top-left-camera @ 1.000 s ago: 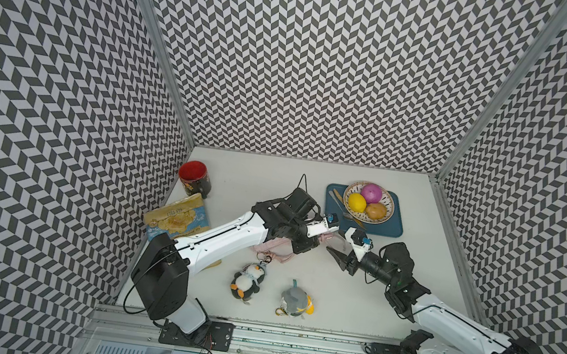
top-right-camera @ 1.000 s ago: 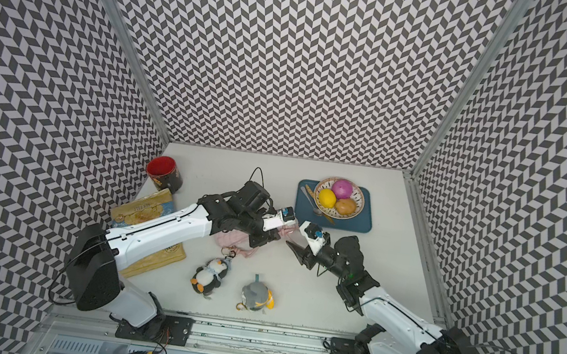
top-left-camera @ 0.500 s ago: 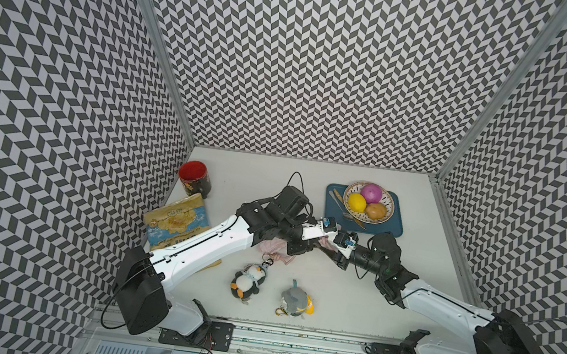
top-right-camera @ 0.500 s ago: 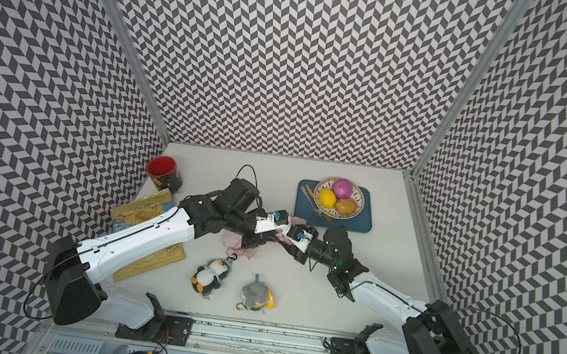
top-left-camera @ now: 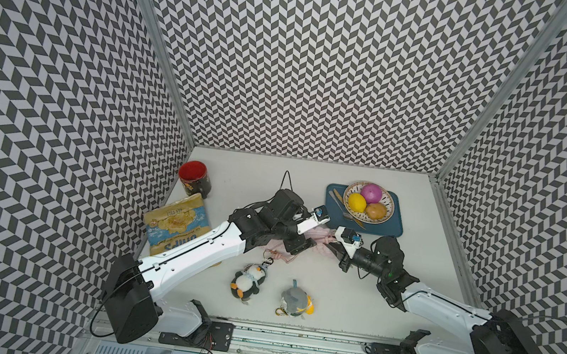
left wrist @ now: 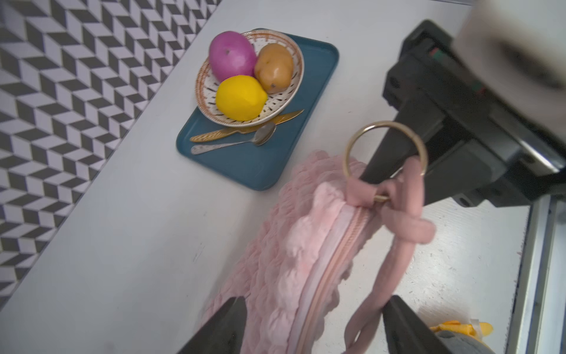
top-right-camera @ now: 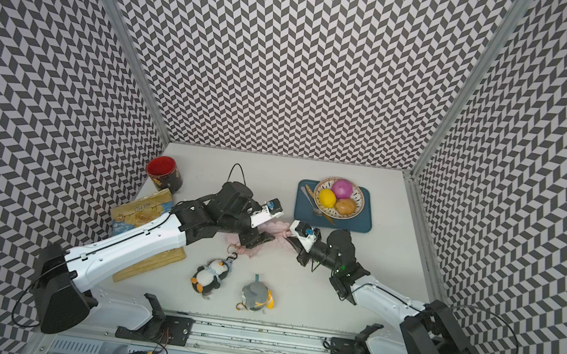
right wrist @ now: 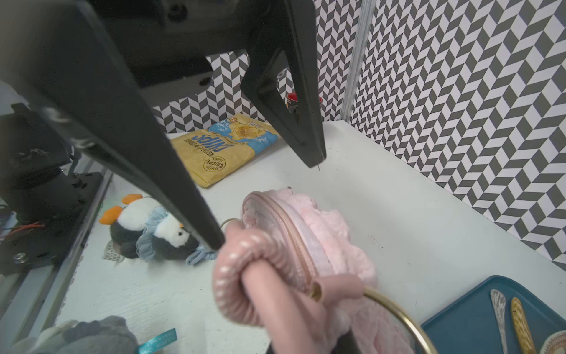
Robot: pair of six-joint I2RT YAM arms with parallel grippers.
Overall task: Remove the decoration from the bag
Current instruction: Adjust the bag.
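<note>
At the left wall, a red mug (top-left-camera: pixel 195 176) and a yellow-blue chips packet (top-left-camera: pixel 177 225) in front of it are seen on the white table (top-left-camera: pixel 334 285). Nearer the front edge lies a penguin plush (top-left-camera: pixel 247 285), its clasp reaching up to the pink cords (top-left-camera: pixel 279 256); whether it is hooked on cannot be told. A grey-and-yellow plush (top-left-camera: pixel 295 300) lies apart to its right. At mid-table the left gripper (left wrist: pixel 312 328) is shown released, its jaws spread wide on either side of the bag (top-left-camera: pixel 322 240), which lies between the two arms. The bag's cord, beside a gold ring (left wrist: pixel 384 123), is pinched in the clenched right gripper (top-left-camera: pixel 334 248). At the far right, a blue tray (top-left-camera: pixel 390 229) is occupied by a bowl (top-left-camera: pixel 390 207) of three fruits, a knife (left wrist: pixel 245 130) and a spoon (left wrist: pixel 232 144).
</note>
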